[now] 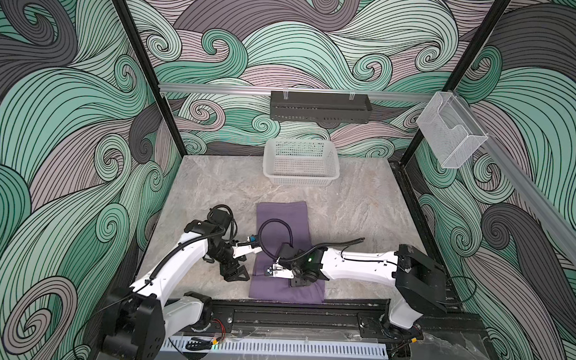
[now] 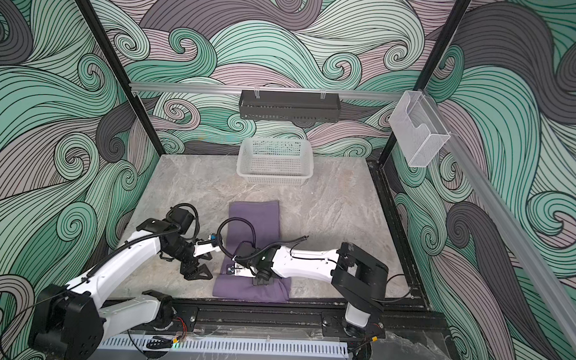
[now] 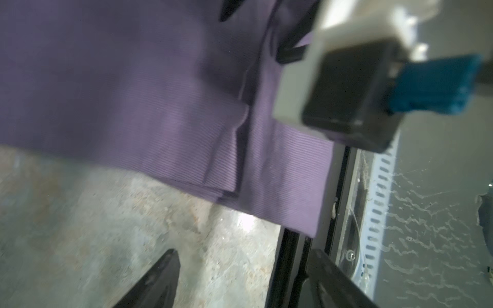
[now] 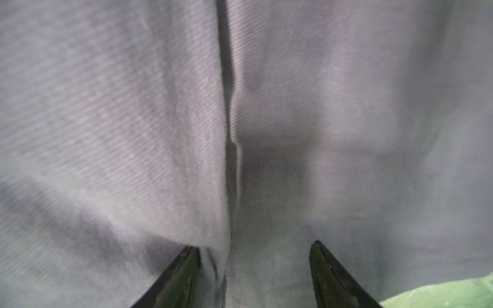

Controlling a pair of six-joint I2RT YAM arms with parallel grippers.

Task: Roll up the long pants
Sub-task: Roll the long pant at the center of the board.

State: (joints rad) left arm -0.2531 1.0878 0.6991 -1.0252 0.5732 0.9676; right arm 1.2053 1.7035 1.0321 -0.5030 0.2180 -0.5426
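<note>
Pants point(image 1: 285, 212), folded into a long purple strip, lie on the desk point(image 1: 361, 206) toward its front edge. Left hand point(image 1: 237, 277) hovers just beside them, fingers apart; right hand point(image 4: 256, 245) sits on them, fingers apart.

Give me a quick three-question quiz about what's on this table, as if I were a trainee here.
1. True or false: the dusty-purple fabric long pants lie inside the white plastic mesh basket.
2. The left tool hangs over: A) the grey marbled table; B) the basket; C) the pants.
3. Fill in: the right tool, above the pants, has its jaws ____ (open or shut).
Key: 1 false, the pants lie folded on the table, short of the basket; 2 A; 3 open.
</note>
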